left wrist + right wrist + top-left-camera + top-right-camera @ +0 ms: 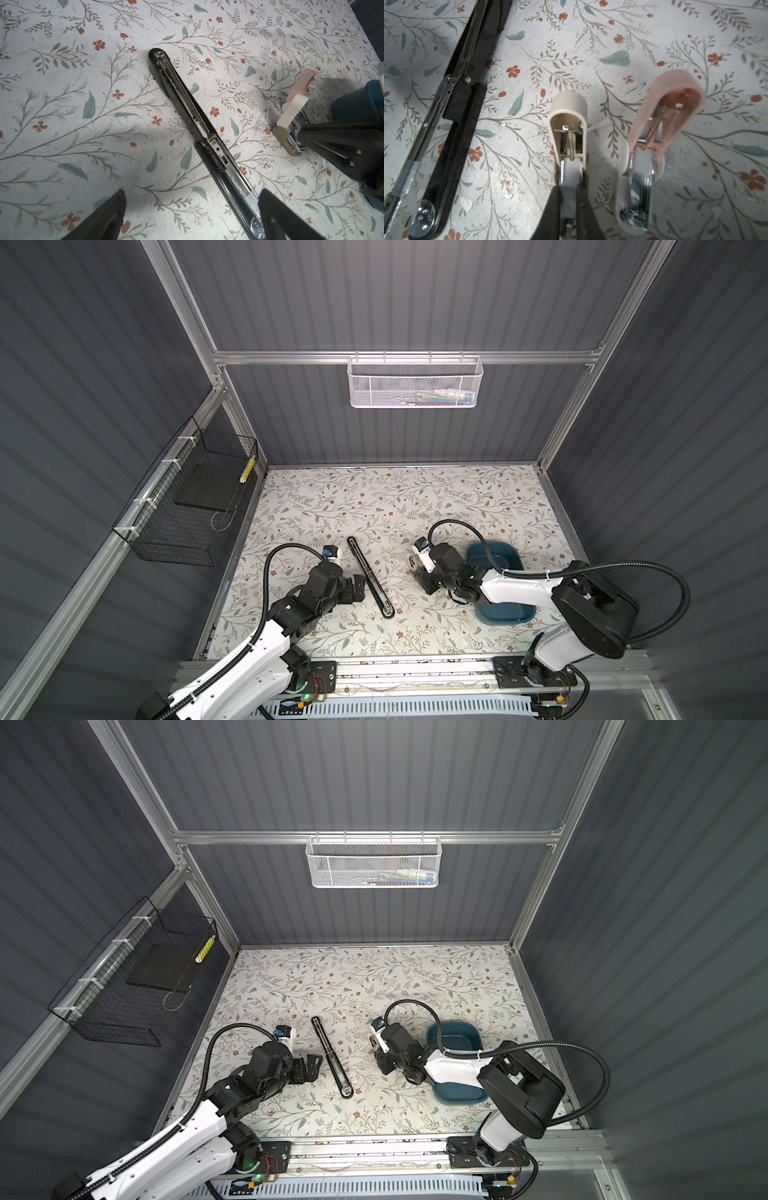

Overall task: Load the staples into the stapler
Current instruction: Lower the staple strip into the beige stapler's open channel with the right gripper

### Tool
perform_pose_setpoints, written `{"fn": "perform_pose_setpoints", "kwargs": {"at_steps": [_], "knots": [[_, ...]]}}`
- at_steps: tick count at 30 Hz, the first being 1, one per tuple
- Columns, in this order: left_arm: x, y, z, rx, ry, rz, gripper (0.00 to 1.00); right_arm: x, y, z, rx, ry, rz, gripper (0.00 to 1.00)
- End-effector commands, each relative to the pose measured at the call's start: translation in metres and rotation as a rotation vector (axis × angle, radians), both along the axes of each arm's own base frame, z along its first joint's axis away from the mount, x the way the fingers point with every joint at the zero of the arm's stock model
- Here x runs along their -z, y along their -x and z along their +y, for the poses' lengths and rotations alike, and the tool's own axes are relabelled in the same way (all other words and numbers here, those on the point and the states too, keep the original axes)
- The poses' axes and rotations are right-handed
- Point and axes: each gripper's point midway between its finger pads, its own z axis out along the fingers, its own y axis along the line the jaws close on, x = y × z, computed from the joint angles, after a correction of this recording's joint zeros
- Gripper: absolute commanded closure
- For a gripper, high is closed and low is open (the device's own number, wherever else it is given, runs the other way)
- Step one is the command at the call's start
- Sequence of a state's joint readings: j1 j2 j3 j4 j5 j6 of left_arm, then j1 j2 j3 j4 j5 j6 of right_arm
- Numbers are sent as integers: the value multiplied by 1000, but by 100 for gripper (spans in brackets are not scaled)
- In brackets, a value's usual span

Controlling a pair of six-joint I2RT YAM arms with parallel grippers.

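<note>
Black fingers of the right gripper stand pinched narrow on the staples, a pale grey strip lying in the chrome channel of the cream stapler (whether the fingers also press the channel's walls I cannot tell). That cream stapler is hinged open with its lid raised. It sits on the right arm's side of the long black stapler, near it but apart. 1 pink stapler, also hinged open, stands just beside the cream one, on the side farther from the black stapler. Beyond those 2, farthest from the black stapler, is a blue tub, partly under the right arm in both top views.

The black stapler itself lies folded out flat on the floral table, spring rail up. A short silvery length lies in its channel near the riveted end; I cannot tell what it is. On the black stapler's other side the left gripper hangs with its 2 fingers spread wide, holding nothing. 1 finger overlaps the black stapler's riveted end in the left wrist view, and contact cannot be told.
</note>
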State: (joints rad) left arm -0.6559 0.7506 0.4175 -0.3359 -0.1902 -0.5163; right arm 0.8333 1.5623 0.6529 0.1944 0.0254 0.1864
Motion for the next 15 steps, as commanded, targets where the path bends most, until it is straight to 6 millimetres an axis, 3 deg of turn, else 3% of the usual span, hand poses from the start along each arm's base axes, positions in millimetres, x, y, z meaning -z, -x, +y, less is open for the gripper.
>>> {"fn": "perform_pose_setpoints", "kwargs": {"at_steps": [1,15], "knots": [[-3,-3,0,-7,-1,-13,0,-4,-4,5,4,-6,-16,87],[-2,-2,0,-5,-2,-12,0,3,-5,2,12,13,-9,87]]}}
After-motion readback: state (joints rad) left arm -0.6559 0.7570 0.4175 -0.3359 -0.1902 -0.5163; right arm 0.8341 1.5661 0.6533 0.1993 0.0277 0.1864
